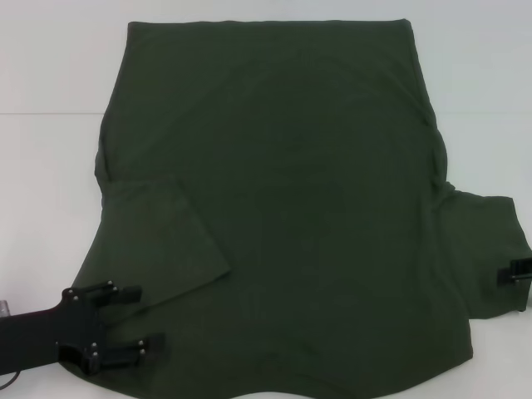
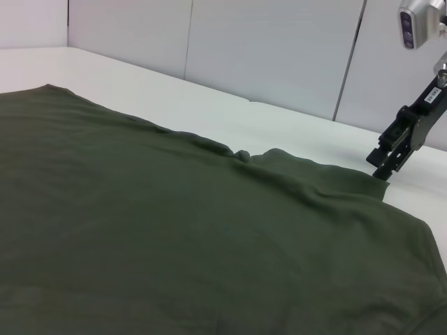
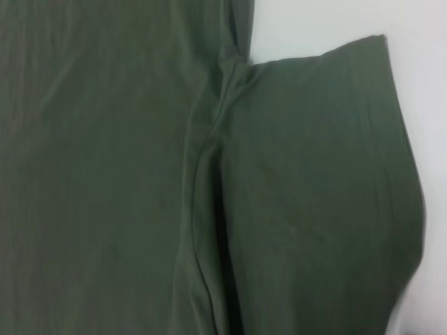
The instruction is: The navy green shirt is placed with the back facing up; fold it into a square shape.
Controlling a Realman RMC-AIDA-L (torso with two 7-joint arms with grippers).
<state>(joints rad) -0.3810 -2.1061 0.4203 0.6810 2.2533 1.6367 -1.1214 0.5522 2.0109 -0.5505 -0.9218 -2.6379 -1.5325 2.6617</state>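
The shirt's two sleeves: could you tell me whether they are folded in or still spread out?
One each. The navy green shirt has its left sleeve folded onto the body; its right sleeve lies spread on the table.

Navy green shirt flat on white table, left sleeve folded inward, left gripper open-jawed beside it

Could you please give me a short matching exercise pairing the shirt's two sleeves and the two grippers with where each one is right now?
Things:
1. left sleeve
2. right sleeve
3. left gripper
4. right gripper

Places or states:
A. at the outer edge of the spread sleeve
B. folded in, lying over the navy green shirt
C. spread flat, out to the side on the white table
D. open, over the near corner by the folded sleeve

Pairs: 1-B, 2-C, 3-D, 4-A
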